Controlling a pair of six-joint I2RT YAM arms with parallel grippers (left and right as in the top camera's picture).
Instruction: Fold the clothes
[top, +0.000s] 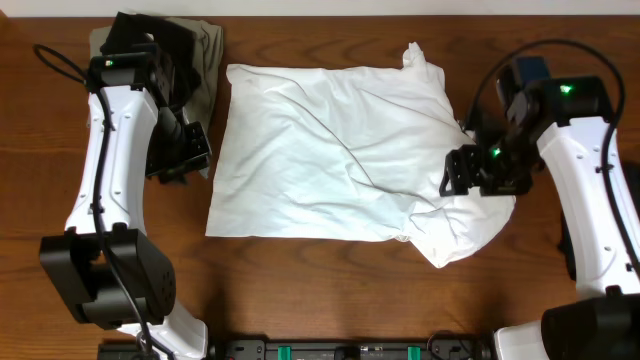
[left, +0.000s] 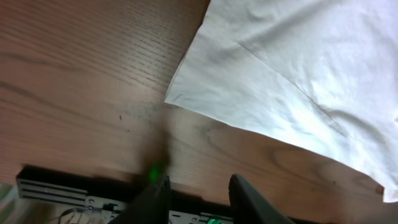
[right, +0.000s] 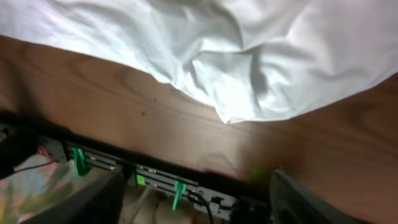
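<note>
The clothes, a wrinkled white T-shirt (top: 330, 150), lie spread across the middle of the wooden table, with a bunched fold at the front right (top: 460, 235). My left gripper (top: 185, 155) hovers just off the shirt's left edge. In the left wrist view it (left: 200, 182) is open with nothing between the fingers, and the shirt's front left corner (left: 171, 99) lies ahead. My right gripper (top: 462, 172) hangs over the shirt's right side. In the right wrist view it (right: 196, 180) stands wide open and empty, with the shirt's hem (right: 236, 50) ahead.
A folded khaki-olive garment (top: 205, 50) lies at the back left, partly under my left arm. A black rail (top: 350, 350) runs along the table's front edge. Bare wood (top: 300, 280) shows in front of the shirt.
</note>
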